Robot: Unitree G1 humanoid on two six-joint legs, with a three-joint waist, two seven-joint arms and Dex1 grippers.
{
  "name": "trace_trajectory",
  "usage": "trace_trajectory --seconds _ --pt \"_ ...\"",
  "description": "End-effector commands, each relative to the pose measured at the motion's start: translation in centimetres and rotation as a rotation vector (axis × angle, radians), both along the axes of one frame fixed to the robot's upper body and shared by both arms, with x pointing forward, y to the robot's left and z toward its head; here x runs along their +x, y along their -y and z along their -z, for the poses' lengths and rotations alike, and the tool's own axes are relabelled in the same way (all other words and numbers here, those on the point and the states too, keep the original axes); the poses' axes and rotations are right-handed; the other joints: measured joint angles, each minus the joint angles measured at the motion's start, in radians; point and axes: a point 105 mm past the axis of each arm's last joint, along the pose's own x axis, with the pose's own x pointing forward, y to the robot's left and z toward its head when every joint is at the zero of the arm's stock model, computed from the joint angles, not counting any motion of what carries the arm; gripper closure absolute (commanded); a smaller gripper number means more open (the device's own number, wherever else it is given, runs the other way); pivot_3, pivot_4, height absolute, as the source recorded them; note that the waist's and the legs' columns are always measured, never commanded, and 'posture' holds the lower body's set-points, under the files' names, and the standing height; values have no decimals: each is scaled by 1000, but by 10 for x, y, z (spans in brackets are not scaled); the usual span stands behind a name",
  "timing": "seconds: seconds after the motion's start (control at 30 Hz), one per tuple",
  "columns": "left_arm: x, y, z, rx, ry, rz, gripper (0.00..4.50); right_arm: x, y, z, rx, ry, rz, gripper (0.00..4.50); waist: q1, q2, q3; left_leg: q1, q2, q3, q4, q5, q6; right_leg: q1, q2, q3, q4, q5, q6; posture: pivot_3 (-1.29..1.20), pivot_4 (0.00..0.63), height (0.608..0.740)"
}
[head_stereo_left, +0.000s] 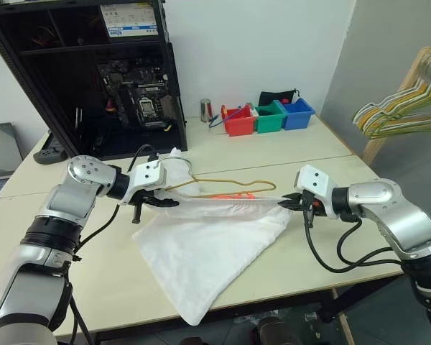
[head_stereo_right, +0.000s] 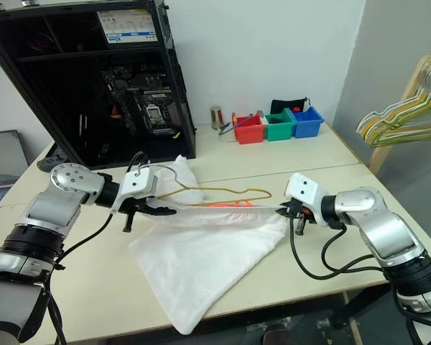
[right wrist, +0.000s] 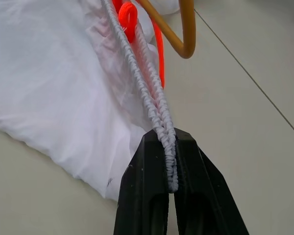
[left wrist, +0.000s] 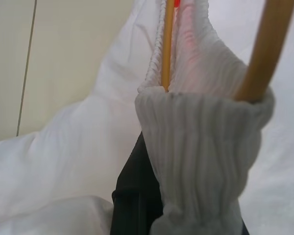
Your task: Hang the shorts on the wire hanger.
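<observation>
**Waistband stretched between two clamped grippers**

The right gripper point(right wrist: 170, 188) pinches one end of the ribbed waistband of the shorts point(head_stereo_left: 208, 251); the left gripper point(head_stereo_left: 158, 201) is clamped on the other end. The wire hanger point(head_stereo_left: 230, 188) runs along the taut band. The shorts' body spreads toward the tabletop's point(head_stereo_left: 309, 151) near edge.

Head eyes look down at the table point(head_stereo_left: 273, 154); wrist views close on the shorts point(right wrist: 49, 78)

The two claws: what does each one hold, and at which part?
Both hold the shorts by the ribbed waistband: the left claw at one end, the right claw at the other.
</observation>
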Motion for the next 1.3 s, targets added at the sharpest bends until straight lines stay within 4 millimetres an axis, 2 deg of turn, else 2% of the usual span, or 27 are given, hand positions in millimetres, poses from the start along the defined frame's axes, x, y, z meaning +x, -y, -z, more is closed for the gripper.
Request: trace_trajectory --seconds 0.03,0.27,0.47,0.67,0.83,1.07,1.17,1.3 --pt "-1 -26 -2 104 38 -37 4500 11 21 -19 -26 66 89 4432 0 0 0 0 0 0 0 0 0 0 0 0 0 0 0 -195 0 740" --pt "1 -32 2 145 50 -33 4500 13 20 -24 -25 76 82 4432 1 0 0 0 0 0 0 0 0 0 0 0 0 0 -1 -195 0 740" --pt "4 -26 -1 103 45 -57 4500 8 16 -20 -27 61 67 4432 0 0 0 0 0 0 0 0 0 0 0 0 0 0 0 -196 0 740" --pt "-2 -39 11 262 45 -6 4500 7 13 -28 -47 84 47 4432 0 0 0 0 0 0 0 0 0 0 0 0 0 0 0 -202 0 740" --pt "-1 -50 21 363 21 -25 4500 3 1 -33 -64 88 -12 4432 -1 0 0 0 0 0 0 0 0 0 0 0 0 0 0 -208 0 740" --pt "3 -54 24 421 13 -59 4500 -5 -9 -34 -118 83 -74 4432 -1 0 0 0 0 0 0 0 0 0 0 0 0 -1 1 -208 0 740" --pt "6 -54 23 441 24 -64 4500 -3 -9 -37 -149 97 -72 4432 -1 0 0 0 0 0 0 0 0 0 0 0 0 -1 1 -205 0 740" --pt "13 -37 20 426 68 -46 4500 5 -19 -44 -184 137 -72 4432 -1 0 0 0 0 0 0 0 0 0 0 0 0 -1 2 -204 0 740"
